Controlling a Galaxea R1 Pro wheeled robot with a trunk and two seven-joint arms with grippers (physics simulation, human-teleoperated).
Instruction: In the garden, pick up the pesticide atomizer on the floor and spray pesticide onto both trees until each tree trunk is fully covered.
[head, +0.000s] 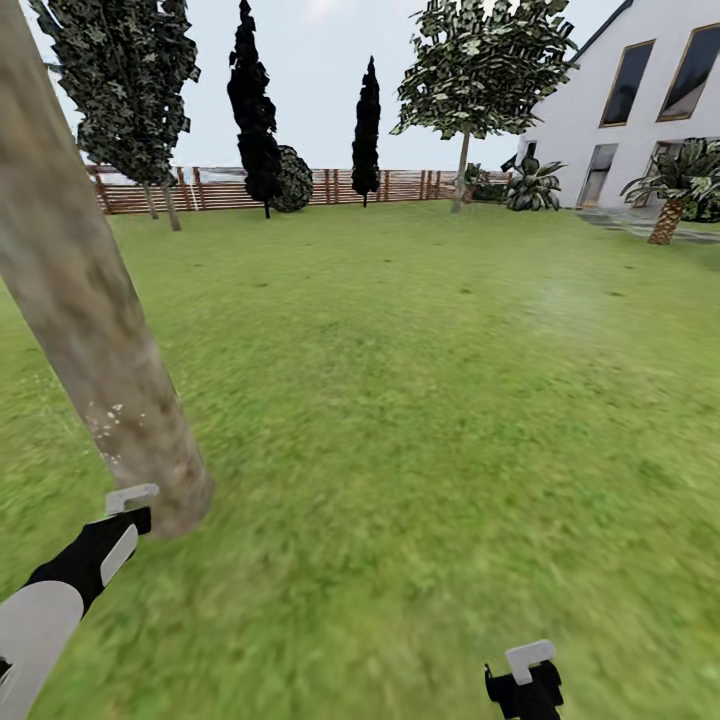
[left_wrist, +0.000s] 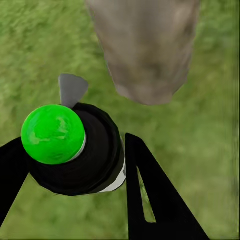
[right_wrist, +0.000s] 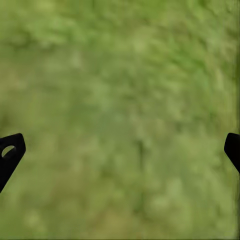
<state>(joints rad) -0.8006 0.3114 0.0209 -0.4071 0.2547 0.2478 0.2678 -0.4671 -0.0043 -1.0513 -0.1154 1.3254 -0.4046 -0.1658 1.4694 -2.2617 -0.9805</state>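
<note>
Grey-brown bark of the tree trunk (head: 95, 330) leans across ten o'clock, top cut off. Left gripper (left_wrist: 75, 160), at seven o'clock beside its base, clasps the pesticide atomizer (left_wrist: 82, 155); its top looks green, label hidden. Right gripper (right_wrist: 120, 150) spread apart over blurry grass lawn (head: 430, 400). Wooden fence (head: 300, 187) and second tree (head: 480, 70) stand far off at twelve.

The grass lawn (head: 420, 400) carries everything here — it runs green and slightly mottled from the foreground back to the wooden fence (head: 300, 188). A thick grey-brown tree trunk (head: 90, 310) stands in it at the near left, leaning across the head view. Farther back, near the fence, dark cypress-like trees (head: 366, 130) and a second leafy tree (head: 480, 70) rise from the same grass — a short palm (head: 672, 200) stands at the right by the house.
</note>
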